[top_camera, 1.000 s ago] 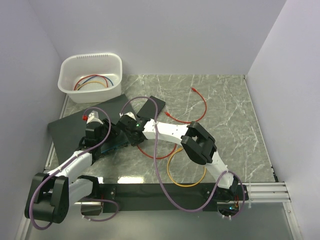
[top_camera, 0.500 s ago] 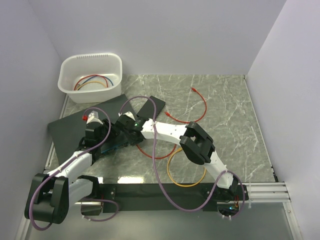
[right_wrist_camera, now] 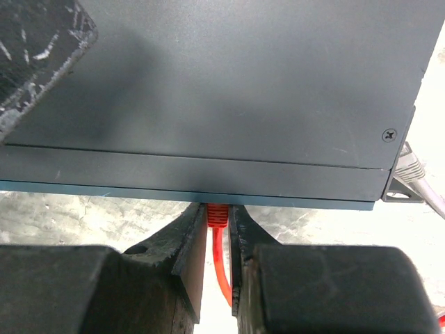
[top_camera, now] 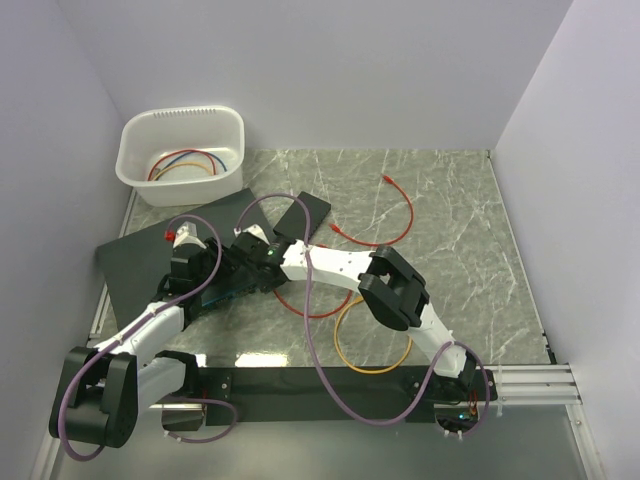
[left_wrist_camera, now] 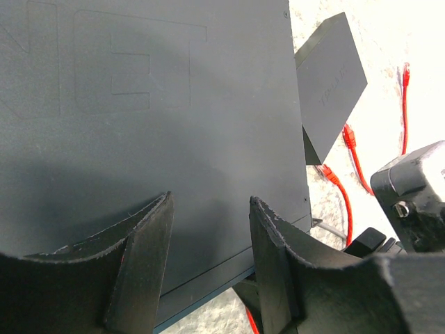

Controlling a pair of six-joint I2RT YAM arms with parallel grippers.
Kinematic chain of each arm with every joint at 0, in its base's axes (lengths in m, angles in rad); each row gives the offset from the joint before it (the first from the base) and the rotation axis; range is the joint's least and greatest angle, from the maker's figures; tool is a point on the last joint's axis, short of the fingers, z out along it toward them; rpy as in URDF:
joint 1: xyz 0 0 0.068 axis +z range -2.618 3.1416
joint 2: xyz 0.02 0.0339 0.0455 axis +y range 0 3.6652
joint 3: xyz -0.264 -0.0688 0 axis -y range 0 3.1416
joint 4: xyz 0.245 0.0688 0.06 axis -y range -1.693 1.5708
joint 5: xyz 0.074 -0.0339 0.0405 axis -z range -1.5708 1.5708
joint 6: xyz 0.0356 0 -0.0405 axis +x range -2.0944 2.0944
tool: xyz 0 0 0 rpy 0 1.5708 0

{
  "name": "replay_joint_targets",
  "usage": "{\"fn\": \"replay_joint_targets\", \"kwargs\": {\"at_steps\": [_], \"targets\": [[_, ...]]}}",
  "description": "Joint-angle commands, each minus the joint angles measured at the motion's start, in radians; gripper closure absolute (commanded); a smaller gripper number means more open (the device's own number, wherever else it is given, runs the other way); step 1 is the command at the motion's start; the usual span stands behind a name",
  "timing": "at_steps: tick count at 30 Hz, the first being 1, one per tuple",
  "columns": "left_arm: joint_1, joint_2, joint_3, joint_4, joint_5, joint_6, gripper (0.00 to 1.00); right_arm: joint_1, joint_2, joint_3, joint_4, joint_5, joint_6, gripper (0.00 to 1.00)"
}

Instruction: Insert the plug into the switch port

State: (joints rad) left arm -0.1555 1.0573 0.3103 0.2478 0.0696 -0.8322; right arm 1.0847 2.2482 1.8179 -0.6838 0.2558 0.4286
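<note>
Red against black in the right wrist view: plug [right_wrist_camera: 217,215] pinched in the narrow jaws of the right gripper [right_wrist_camera: 217,213], directly in front of the switch [right_wrist_camera: 208,83], nose up against the lower edge of the front face [right_wrist_camera: 299,188]. Hidden under that edge, the switch port; cannot tell if the tip is already entering. Long axis square to the face, thin red cable [right_wrist_camera: 222,278] trailing straight back from the switch. Probably needs only a straight push toward the face, with no sideways correction. Over the top of the switch, left gripper [left_wrist_camera: 208,209] with jaws half apart, holding nothing; contact with the switch not clear. Nearer to the port, clearly the right one.
</note>
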Motion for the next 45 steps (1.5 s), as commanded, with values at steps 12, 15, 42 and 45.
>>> {"fn": "replay_joint_targets", "kwargs": {"at_steps": [12,15,42,45], "targets": [[0.005,0.013,0.046,-0.062,-0.013,0.013,0.47,-0.111,0.065,0.077,0.467,0.227,-0.06,1.0],[0.005,0.004,0.058,-0.082,-0.016,0.015,0.46,-0.12,0.036,0.048,0.519,0.227,-0.045,1.0],[0.005,-0.065,0.11,-0.174,-0.022,0.007,0.44,-0.065,-0.395,-0.462,0.67,0.211,-0.011,0.34],[0.005,-0.072,0.107,-0.182,-0.03,0.007,0.44,-0.068,-0.475,-0.505,0.672,0.192,-0.005,0.28]]}}
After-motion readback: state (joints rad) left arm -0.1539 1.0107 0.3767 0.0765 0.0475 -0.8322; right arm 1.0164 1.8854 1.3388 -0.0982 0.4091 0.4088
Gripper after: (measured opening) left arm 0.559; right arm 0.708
